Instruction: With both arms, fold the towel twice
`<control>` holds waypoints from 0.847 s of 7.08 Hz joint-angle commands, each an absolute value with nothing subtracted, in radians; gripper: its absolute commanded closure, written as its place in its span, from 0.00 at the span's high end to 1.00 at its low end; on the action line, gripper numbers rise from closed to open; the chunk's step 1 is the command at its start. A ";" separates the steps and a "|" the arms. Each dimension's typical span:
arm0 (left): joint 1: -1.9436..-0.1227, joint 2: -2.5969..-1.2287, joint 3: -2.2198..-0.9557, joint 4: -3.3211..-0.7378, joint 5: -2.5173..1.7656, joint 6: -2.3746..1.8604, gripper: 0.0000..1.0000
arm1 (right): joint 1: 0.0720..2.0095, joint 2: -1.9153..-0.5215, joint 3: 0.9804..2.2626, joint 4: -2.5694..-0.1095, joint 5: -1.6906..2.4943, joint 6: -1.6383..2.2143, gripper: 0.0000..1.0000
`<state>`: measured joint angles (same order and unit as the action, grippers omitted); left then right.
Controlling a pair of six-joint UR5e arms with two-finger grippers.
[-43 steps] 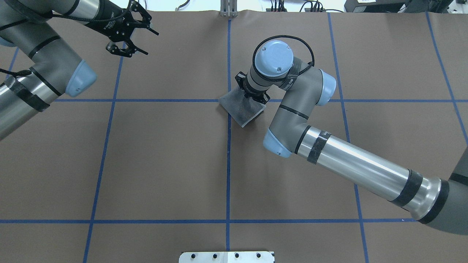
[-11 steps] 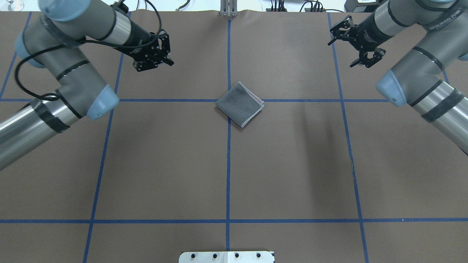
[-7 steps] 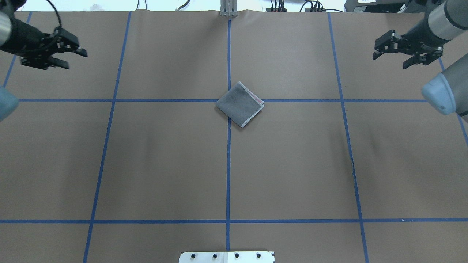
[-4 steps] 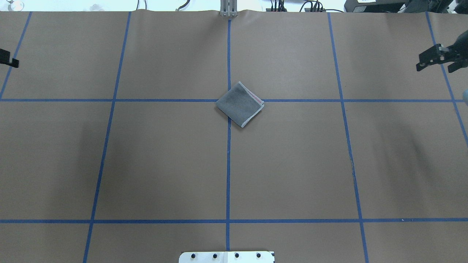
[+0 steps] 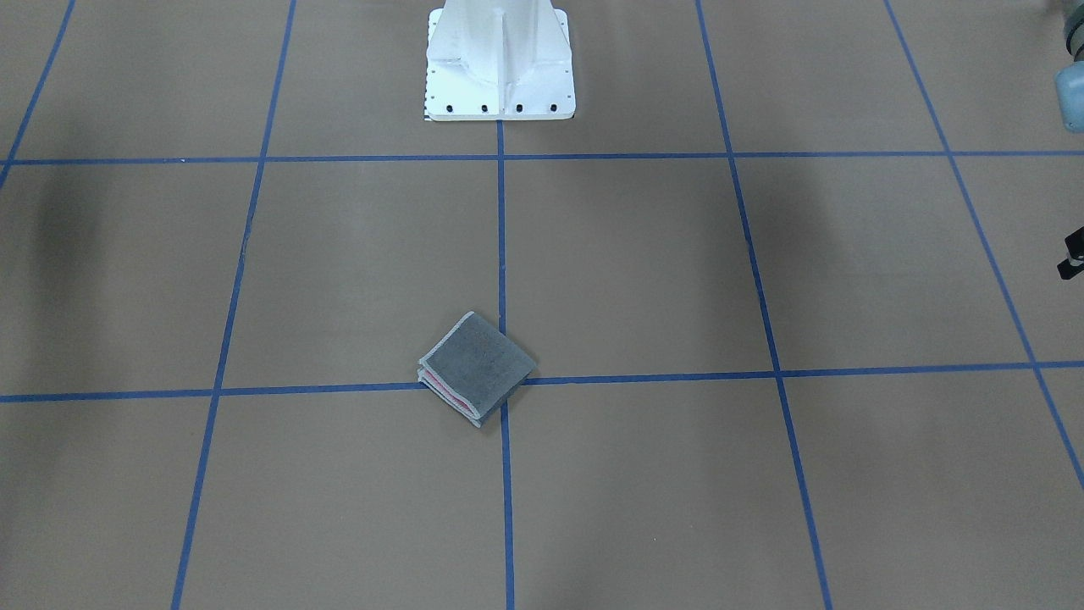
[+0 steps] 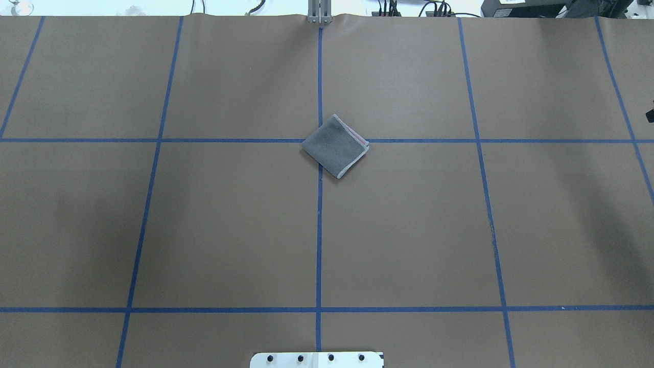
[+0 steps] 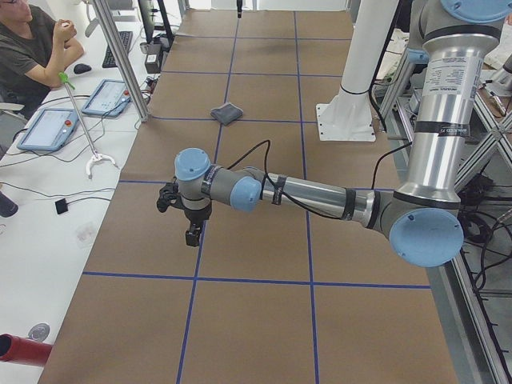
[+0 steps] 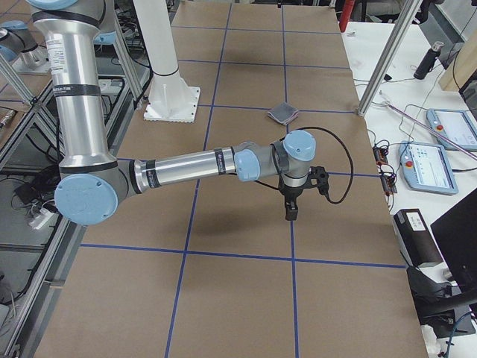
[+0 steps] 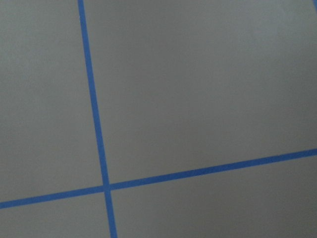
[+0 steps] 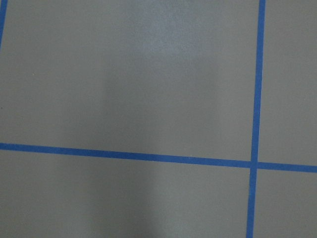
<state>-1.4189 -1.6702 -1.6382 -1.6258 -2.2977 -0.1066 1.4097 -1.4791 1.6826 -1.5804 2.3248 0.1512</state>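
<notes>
The towel [image 6: 334,145] sits just above the centre of the overhead frame as a small square packet, dark grey face up, turned cornerwise over a crossing of the blue tape lines [image 6: 320,230] on the brown surface [image 6: 230,230]. In the front view its lower-left edge shows stacked layers with pink between them, which reads as both folds done, so the task looks complete. The left arm [image 7: 312,192] reaches across the middle of the left side view, its left tool [image 7: 191,234] hanging downward over bare surface, well apart from the cloth; the right arm [image 8: 194,165] mirrors this in the right side view, with the right tool [image 8: 291,212] likewise pointing down. Both tools' fingers are wide apart. Still moving outward like this, the arms probably leave the packet unobstructed
</notes>
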 commanded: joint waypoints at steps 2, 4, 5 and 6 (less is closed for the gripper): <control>-1.482 -1.598 -1.640 -1.551 -2.427 -0.063 1.00 | 1.422 -1.486 1.677 -1.641 2.326 0.078 1.00; -1.586 -1.468 -1.692 -1.549 -2.430 0.104 1.00 | 1.422 -1.514 1.661 -1.631 2.332 0.078 1.00; -1.603 -1.459 -1.704 -1.546 -2.428 0.103 1.00 | 1.422 -1.528 1.673 -1.629 2.332 0.080 1.00; -1.603 -1.459 -1.707 -1.546 -2.428 0.095 1.00 | 1.422 -1.532 1.674 -1.629 2.321 0.081 1.00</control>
<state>-1.5909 -1.4708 -1.6982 -1.5473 -2.4292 0.0898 1.4220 -1.5224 1.6700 -1.6300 2.3286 0.0797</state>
